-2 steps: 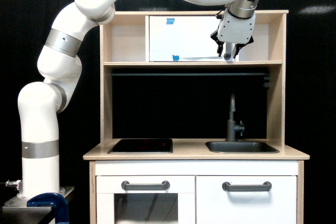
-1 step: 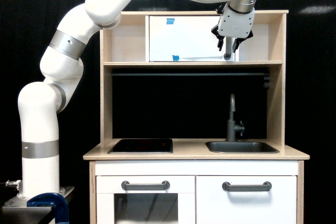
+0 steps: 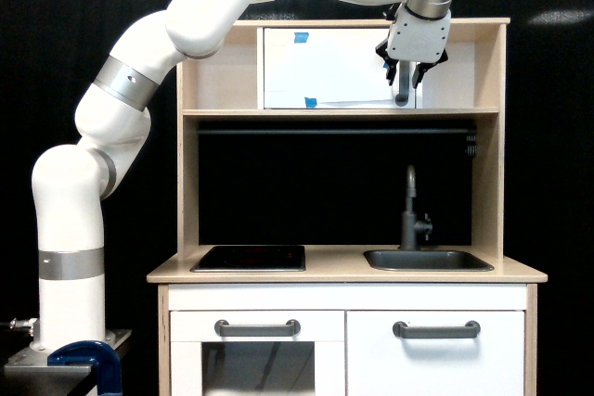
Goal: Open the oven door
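Observation:
The oven door [image 3: 334, 67] is the wide white panel in the upper shelf of the wooden play kitchen, with blue tape pieces [image 3: 301, 37] at its top and bottom. It looks shut, flush with the shelf front. Its vertical grey bar handle [image 3: 401, 95] runs along the door's right edge in the exterior view. My gripper [image 3: 405, 81] reaches in from above and in front, its dark fingers [image 3: 388, 64] spread on either side of the handle's upper part. The jaws look open, and the handle's top is hidden behind the gripper body.
A rail crosses below the shelf [image 3: 334, 113]. The counter [image 3: 343, 274] holds a black hob [image 3: 249, 258], a sink [image 3: 427, 260] and a tall faucet [image 3: 409, 210]. Underneath are a glass-windowed door [image 3: 257, 359] and a plain white door [image 3: 436, 359]. A blue clamp [image 3: 88, 359] sits by the arm base.
The gripper rose slightly and moved in toward the door, now straddling the handle higher up. The arm's elbow swung to the exterior view's right. The door has not moved.

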Motion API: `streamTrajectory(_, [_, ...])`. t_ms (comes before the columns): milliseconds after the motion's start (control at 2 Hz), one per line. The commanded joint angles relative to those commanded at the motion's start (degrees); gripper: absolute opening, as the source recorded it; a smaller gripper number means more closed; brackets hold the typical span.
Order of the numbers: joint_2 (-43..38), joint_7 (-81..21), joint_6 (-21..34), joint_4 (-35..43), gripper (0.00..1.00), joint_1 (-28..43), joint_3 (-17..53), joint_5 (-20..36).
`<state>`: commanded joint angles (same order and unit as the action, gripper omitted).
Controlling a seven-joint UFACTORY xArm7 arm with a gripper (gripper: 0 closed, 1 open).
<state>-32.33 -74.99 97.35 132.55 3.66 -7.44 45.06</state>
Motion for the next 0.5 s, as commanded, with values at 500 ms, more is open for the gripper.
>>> streamTrajectory(500, [-1.27, 2.33, 0.12, 3.02, 1.0, 0.72, -1.35, -0.91])
